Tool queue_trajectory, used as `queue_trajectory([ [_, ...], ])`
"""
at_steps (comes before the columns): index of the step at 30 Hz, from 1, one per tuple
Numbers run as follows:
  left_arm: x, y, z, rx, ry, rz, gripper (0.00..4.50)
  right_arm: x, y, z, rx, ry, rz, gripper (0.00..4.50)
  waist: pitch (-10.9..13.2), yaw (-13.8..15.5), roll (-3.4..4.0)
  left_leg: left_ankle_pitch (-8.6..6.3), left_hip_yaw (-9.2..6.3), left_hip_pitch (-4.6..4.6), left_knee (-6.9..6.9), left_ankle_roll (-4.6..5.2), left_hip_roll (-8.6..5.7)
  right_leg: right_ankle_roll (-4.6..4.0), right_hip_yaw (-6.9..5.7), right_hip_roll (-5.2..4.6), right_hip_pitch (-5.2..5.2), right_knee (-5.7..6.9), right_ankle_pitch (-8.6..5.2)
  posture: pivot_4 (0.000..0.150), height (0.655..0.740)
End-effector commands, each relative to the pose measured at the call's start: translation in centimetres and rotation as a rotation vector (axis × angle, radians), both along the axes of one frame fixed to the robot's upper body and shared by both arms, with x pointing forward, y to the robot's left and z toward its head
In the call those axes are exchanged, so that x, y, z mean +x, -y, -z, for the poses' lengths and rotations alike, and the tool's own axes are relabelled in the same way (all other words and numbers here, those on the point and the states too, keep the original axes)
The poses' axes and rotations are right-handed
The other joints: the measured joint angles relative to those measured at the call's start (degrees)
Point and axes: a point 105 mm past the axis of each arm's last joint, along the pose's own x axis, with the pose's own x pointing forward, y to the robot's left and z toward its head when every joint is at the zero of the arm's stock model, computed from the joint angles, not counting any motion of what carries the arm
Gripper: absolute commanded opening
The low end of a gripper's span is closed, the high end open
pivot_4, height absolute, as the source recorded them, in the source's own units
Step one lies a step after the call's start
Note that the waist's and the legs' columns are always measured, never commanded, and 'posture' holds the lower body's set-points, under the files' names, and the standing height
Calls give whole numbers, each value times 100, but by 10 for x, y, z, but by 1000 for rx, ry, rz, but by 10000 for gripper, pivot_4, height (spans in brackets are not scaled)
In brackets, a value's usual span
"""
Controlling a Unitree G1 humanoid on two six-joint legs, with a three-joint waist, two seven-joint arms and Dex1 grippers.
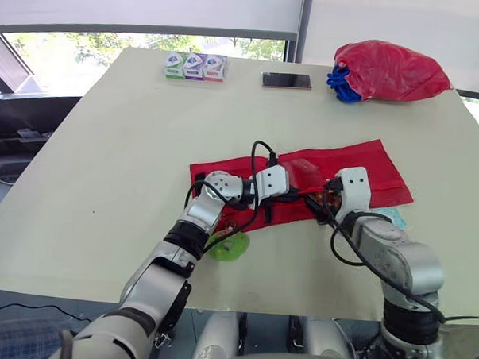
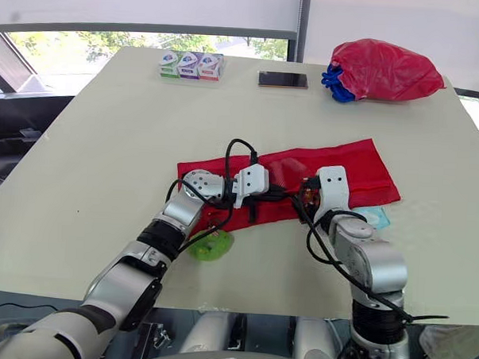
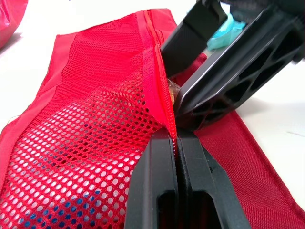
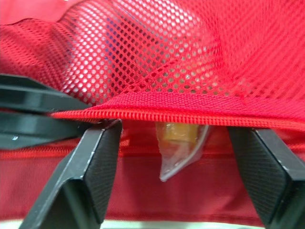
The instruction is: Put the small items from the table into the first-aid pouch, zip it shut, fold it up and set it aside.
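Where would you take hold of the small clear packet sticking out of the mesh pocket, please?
Grip the packet by its exposed clear end, below the zipper edge, coming from the pouch's open side with the right gripper. That end hangs free between the open fingers, while the rest lies under the mesh; the left gripper holds the edge lifted.

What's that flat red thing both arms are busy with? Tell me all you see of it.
A red fabric pouch, lying unfolded on the cream table. Its mesh pocket has an open zip edge, pinched by the shut left gripper. The open right gripper straddles a clear packet at the pocket's mouth.
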Motion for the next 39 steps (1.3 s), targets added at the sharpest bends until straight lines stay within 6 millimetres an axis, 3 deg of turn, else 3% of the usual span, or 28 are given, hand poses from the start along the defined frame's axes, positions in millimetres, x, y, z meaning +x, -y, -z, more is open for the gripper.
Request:
queue_trajectory([
  [1,1,7,-13,-31,34,24,0,-14,-6,-12,-18,53,-132,37882,0,0,0,0,0,0,-1,0,0,0,0,0,0,0,0,1500,7400],
  [6,1,7,-13,-40,21,23,0,-28,0,-16,-43,92,-231,37882,0,6,0,0,-1,0,-1,0,1,0,0,0,0,-2,0,1500,7400],
  [9,1,7,-13,-43,16,25,0,-29,12,-14,-98,99,-239,30321,1,14,-1,0,-1,-1,-1,1,2,1,0,-2,1,-4,-1,1500,7400],
  [12,1,8,-14,-46,13,25,0,-23,25,-10,-158,114,-207,16036,1,14,-2,-1,-1,-2,-1,1,2,1,0,-2,1,-7,-1,1500,7400],
  [13,1,7,-14,-47,12,25,0,-20,28,-8,-184,125,-195,9101,1,15,-2,-1,-1,-2,-2,1,3,1,-1,-1,1,-7,-1,1500,7400],
  [15,2,7,-14,-47,9,24,0,-14,31,-7,-231,159,-190,720,1,17,-2,0,-1,-2,-1,1,2,1,-1,-1,0,-7,-1,1500,7400],
  [19,0,8,-13,-48,-3,37,0,-1,27,-6,-250,213,-181,720,1,16,-2,0,1,-2,-1,1,1,1,0,0,0,-7,-1,1500,7400],
  [31,-6,13,-13,-53,-6,82,0,28,-30,-10,-192,335,-255,720,1,1,-2,0,2,-2,-1,0,1,1,0,1,0,-5,0,1500,7400],
  [39,-7,12,-12,-44,-6,93,0,36,-28,-7,-182,372,-196,720,1,-13,-2,2,3,2,0,-2,1,0,1,2,0,1,0,1500,7400],
])
